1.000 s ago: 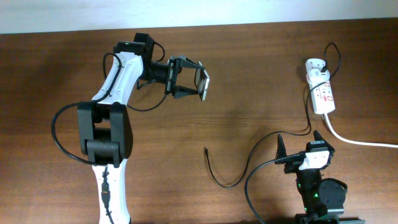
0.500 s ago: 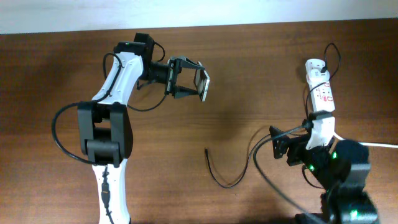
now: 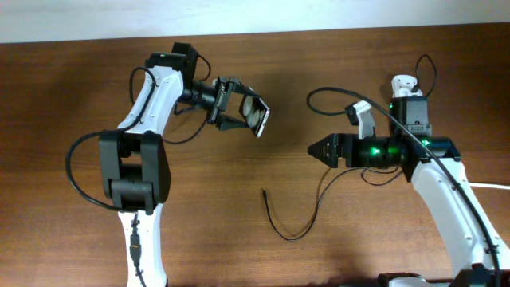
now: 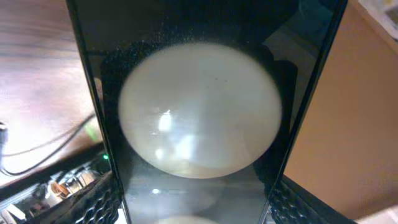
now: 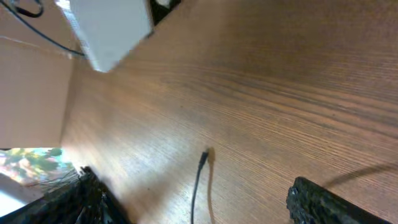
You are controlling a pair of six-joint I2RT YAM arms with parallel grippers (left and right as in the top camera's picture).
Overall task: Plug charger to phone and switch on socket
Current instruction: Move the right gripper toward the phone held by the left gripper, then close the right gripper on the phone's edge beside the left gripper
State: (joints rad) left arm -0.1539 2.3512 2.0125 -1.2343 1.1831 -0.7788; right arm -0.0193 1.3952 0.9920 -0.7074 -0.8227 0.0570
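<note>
Phone [image 3: 257, 116]: where is it held?
— It is clamped, tilted, between the fingers of the left gripper [image 3: 253, 115], up off the table [image 3: 335, 56].
— And the right gripper [image 3: 312, 150]?
— Its fingers [image 5: 323, 202] are seen spread apart, with nothing held. The charger [image 3: 288, 236] is laid on the wood below, its plug tip [image 3: 264, 191] well apart from the phone.

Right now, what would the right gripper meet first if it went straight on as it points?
Mostly free: bare table, passing between the held phone and the charger tip; eventually the table top or the left arm, its exact height unclear.
</note>
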